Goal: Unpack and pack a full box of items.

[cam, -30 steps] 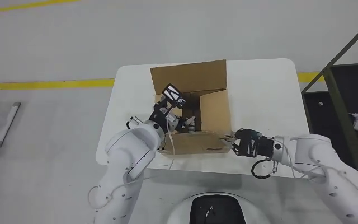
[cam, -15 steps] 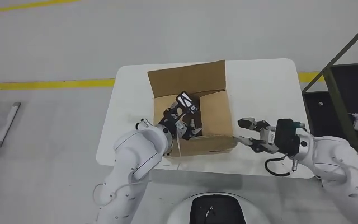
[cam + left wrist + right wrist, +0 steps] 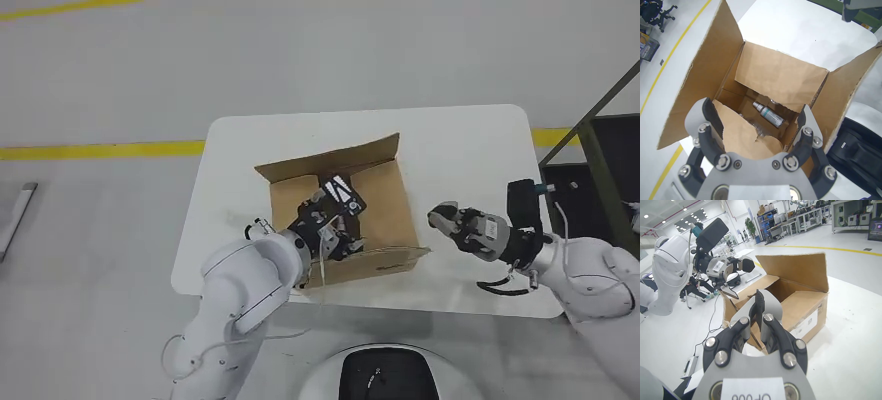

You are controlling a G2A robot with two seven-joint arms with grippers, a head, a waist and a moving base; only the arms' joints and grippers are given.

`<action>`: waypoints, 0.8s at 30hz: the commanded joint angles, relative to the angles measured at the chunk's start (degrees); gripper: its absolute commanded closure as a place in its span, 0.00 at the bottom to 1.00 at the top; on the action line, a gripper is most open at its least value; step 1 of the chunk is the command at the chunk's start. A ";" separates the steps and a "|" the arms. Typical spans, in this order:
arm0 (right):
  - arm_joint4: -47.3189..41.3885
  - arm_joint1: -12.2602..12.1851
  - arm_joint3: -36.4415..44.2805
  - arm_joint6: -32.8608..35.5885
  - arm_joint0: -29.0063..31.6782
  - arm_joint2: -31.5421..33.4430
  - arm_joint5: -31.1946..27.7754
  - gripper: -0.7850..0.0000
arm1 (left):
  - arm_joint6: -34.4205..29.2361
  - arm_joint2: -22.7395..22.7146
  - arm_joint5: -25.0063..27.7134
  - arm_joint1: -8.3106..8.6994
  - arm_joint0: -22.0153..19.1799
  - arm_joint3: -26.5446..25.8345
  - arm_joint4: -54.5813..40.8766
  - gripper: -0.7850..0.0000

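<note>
Our left gripper (image 3: 755,111) hangs spread wide over the box (image 3: 385,200), its fingers on either side of the box's torn flap (image 3: 745,132). Our right gripper (image 3: 756,306), fingers pressed together on nothing, sits just beside a corner of the box. Deep inside the box we see a small spray bottle (image 3: 770,115) lying on its side. Under the box is the white table (image 3: 470,150).

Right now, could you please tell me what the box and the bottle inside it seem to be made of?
Box: brown corrugated cardboard, matte; fluting shows at its cut edges.
Bottle: glossy and see-through, so clear plastic or glass; unclear which.
</note>
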State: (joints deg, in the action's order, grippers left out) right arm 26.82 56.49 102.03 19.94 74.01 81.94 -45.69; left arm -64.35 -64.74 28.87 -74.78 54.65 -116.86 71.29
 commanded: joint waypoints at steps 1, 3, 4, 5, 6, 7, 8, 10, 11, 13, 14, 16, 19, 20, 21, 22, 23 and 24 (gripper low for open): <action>-1.36 -0.12 -0.35 2.72 -0.69 -0.65 -0.48 1.00 | -0.71 0.23 0.81 0.11 0.17 -0.38 -1.37 0.00; -3.40 -0.27 -0.78 5.19 -1.40 -1.23 -1.17 1.00 | -1.71 0.30 2.10 0.29 0.32 -1.17 -2.63 0.00; -4.75 -0.34 -0.98 6.40 -1.62 -1.65 -1.72 1.00 | -2.29 0.34 2.56 0.38 0.48 -1.52 -3.43 0.00; -5.99 -0.44 -1.11 7.84 -1.92 -2.01 -2.38 1.00 | -2.93 0.28 2.88 0.48 0.59 -1.87 -4.07 0.00; -6.70 -0.59 -1.10 9.60 -2.30 -2.30 -3.24 1.00 | -3.64 0.29 3.30 0.59 0.73 -2.34 -4.57 0.00; -7.46 -0.72 -1.07 11.36 -2.55 -2.75 -4.21 1.00 | -4.17 0.27 3.44 0.68 1.00 -2.73 -5.30 0.00; -8.37 -0.87 -1.13 12.96 -2.82 -3.17 -5.18 1.00 | -4.68 0.15 3.55 0.79 1.24 -3.12 -5.87 0.00; -9.02 -1.15 -1.36 15.98 -3.25 -3.81 -6.24 1.00 | -5.87 -0.22 3.40 1.03 1.85 -3.69 -6.63 0.00; -9.86 -1.27 -1.43 17.31 -3.28 -4.39 -6.87 1.00 | -6.32 -0.40 3.42 1.15 2.13 -4.13 -6.86 0.00; -10.34 -1.52 -1.54 19.36 -3.66 -4.78 -7.86 1.00 | -6.89 -1.02 3.27 1.40 2.68 -4.85 -7.43 0.00; -10.61 -1.65 -1.65 20.54 -3.60 -5.27 -8.39 1.00 | -7.18 -1.60 2.93 1.53 2.85 -5.14 -7.39 0.00; -9.98 -1.92 -1.55 22.68 -3.95 -5.64 -9.34 1.00 | -7.26 -2.77 2.28 1.78 3.07 -5.58 -7.00 0.00; -9.52 -2.17 -1.46 23.91 -3.95 -6.52 -10.88 1.00 | -6.43 -4.33 1.11 2.07 2.91 -5.60 -5.92 0.00; -9.05 -2.24 -1.43 24.22 -4.02 -6.71 -11.25 1.00 | -5.94 -4.61 0.77 2.14 2.78 -5.35 -5.54 0.00; -8.05 -2.31 -1.43 24.44 -4.16 -6.76 -11.49 1.00 | -5.59 -4.83 0.40 2.20 2.55 -4.91 -4.83 0.00; -6.83 -2.35 -1.55 24.50 -4.22 -6.83 -11.38 1.00 | -5.08 -4.90 0.17 2.25 2.19 -4.46 -4.07 0.00; -5.41 -2.35 -1.55 24.32 -4.30 -6.91 -11.18 1.00 | -4.29 -4.85 -0.10 2.28 1.72 -3.80 -3.12 0.00; -3.94 -2.33 -1.57 23.87 -4.33 -7.03 -10.96 1.00 | -3.37 -4.74 -0.77 2.27 1.22 -2.83 -2.23 0.00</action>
State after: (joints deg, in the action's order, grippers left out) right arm 21.42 54.14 100.48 44.21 69.70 75.01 -56.90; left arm -68.66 -69.62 28.66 -72.50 56.36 -120.61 68.11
